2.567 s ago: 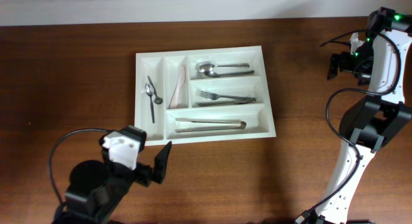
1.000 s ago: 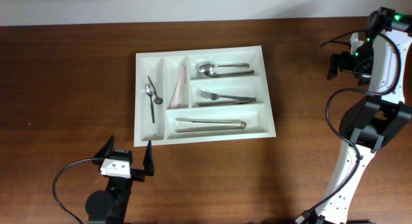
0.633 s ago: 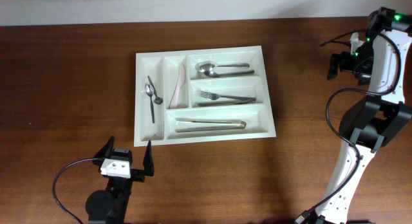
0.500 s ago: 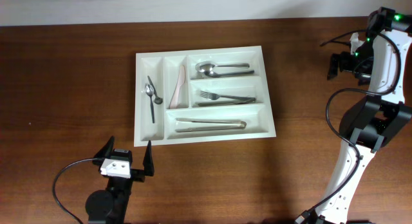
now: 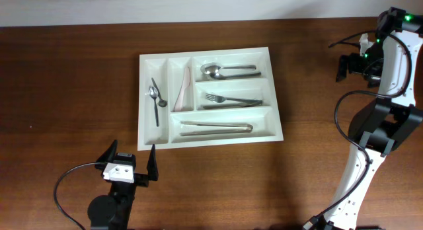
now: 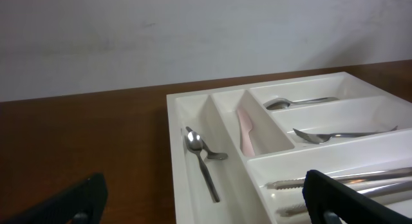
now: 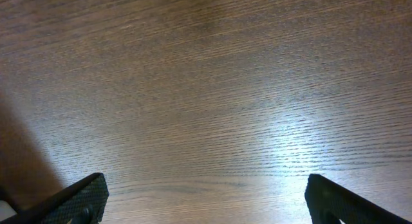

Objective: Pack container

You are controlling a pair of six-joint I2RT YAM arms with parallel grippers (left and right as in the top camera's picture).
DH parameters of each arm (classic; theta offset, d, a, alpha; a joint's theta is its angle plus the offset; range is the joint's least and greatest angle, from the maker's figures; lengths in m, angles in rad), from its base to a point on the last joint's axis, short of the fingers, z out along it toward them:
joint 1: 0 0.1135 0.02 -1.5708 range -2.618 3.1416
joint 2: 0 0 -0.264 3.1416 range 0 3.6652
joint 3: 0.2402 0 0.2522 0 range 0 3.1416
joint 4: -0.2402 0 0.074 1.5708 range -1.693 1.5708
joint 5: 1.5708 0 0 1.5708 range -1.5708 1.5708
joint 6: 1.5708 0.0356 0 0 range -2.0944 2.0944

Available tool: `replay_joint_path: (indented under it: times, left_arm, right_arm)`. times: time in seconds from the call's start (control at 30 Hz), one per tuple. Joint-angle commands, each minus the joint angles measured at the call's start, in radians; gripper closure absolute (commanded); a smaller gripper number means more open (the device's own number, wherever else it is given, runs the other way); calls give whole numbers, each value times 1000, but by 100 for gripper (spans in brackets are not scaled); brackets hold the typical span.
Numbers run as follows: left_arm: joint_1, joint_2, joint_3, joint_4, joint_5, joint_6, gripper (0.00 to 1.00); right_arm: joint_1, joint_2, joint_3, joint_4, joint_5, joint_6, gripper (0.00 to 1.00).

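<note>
The white container [image 5: 276, 104] lies at the table's middle, and its far left corner shows in the left wrist view [image 6: 172, 147]. Its narrow compartments hold two small spoons [image 5: 156, 101] and a pink knife [image 5: 183, 88]. The long ones hold spoons [image 5: 225, 70], forks [image 5: 228, 98] and tongs [image 5: 216, 127]. My left gripper [image 5: 131, 153] is open and empty, just in front of the container's near left corner, and it also shows in the left wrist view [image 6: 206, 205]. My right gripper [image 5: 344, 66] is open and empty, far right of the container, and in the right wrist view [image 7: 206, 198] it is over bare wood.
The right arm [image 5: 383, 111] stands folded at the table's right edge. The left arm's base and cable [image 5: 99, 203] sit at the front left. A pale wall runs along the far edge.
Since the earliest frame my left gripper has drawn back toward the front edge and squared up facing the container. Over the last second nothing has moved.
</note>
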Motion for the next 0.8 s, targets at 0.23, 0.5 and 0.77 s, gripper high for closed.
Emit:
replay_joint_path:
  times: [0.23, 0.5, 0.77]
  left_arm:
    - [5, -10, -4, -4, -1, 8, 1]
    - [5, -10, -4, -4, -1, 8, 1]
    - [5, -10, -4, -4, -1, 8, 1]
  right_arm:
    - [-2, -18, 17, 0, -2, -10, 1]
    - [-2, -18, 17, 0, -2, -10, 1]
    - [-2, -17, 11, 20, 33, -11, 1]
